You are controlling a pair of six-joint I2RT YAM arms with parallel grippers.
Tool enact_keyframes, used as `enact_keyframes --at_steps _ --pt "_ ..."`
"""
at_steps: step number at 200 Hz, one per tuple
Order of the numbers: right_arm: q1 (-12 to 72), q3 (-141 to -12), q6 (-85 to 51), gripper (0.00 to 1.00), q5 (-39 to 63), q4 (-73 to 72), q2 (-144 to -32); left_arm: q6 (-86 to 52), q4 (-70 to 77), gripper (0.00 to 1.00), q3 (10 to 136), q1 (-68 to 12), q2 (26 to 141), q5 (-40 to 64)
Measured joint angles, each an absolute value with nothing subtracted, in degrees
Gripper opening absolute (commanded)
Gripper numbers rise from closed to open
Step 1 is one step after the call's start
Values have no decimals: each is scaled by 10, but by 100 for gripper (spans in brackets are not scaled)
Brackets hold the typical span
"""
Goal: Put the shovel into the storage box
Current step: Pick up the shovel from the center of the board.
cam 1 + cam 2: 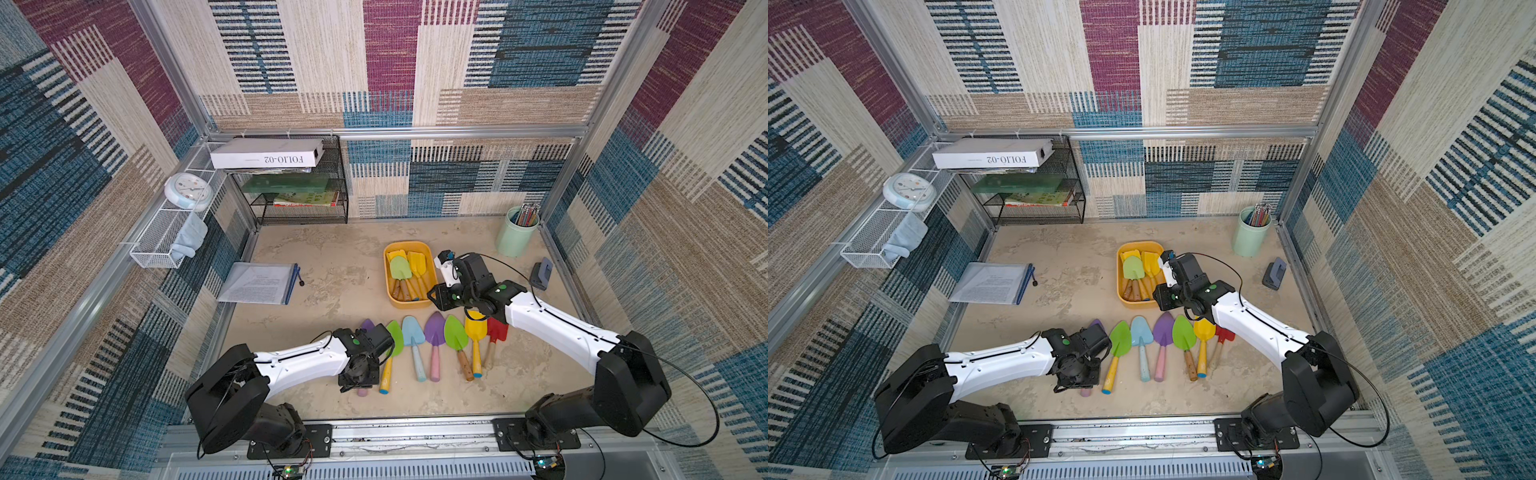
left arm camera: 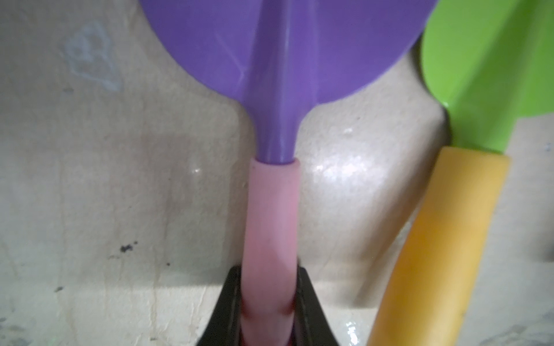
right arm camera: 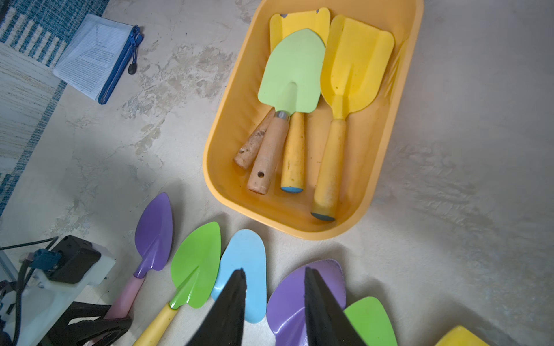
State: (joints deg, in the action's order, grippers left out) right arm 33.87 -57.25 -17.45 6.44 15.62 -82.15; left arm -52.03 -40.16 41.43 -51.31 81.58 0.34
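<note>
Shovel: purple blade, pink handle [image 2: 274, 143], flat on the tabletop [image 1: 332, 270] at the left end of the shovel row [image 1: 434, 336], lower centre in both top views, not yet in the storage box [image 3: 242, 90].
Left claw [image 2: 269, 275]: closed onto the pink handle, probably gripped there so the blade lifts level.
Right claw [image 3: 273, 271]: part open, empty, hovering beside the box, seemingly keeping clear.
Writing: "FOLIO-02" on the white case [image 1: 266, 153], upper left.

The shovel [image 3: 153, 236] (purple pointed blade, pink handle) lies at the near left, blade pointing far, its handle pinched in the left gripper [image 2: 268, 302]. The storage box [image 3: 230, 134], a shallow yellow-orange tub, sits upright farther off, right of centre.
</note>
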Motion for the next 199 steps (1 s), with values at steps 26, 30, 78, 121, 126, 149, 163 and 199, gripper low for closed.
enact_keyframes --at_steps 26,30,78,121,126,149,163,199 --pt "339 -566 -176 36 65 154 -817 -523 -402 0 415 -514 813 -2" --pt "339 -565 -176 36 65 154 -816 -523 -402 0 415 -514 812 -3" --pt "339 -548 -182 36 93 129 -806 -522 -418 0 442 -514 765 -36" --pt "339 -534 -204 40 155 74 -813 -489 -438 0 500 -514 736 -64" --pt "339 -534 -206 41 163 67 -814 -484 -438 0 509 -514 736 -65" --pt "339 -534 -222 44 201 33 -818 -461 -439 0 541 -514 742 -64" --pt "339 -539 -230 45 220 19 -820 -447 -440 0 560 -514 754 -63" --pt "342 -550 -237 47 243 1 -820 -425 -440 0 605 -513 795 -59"
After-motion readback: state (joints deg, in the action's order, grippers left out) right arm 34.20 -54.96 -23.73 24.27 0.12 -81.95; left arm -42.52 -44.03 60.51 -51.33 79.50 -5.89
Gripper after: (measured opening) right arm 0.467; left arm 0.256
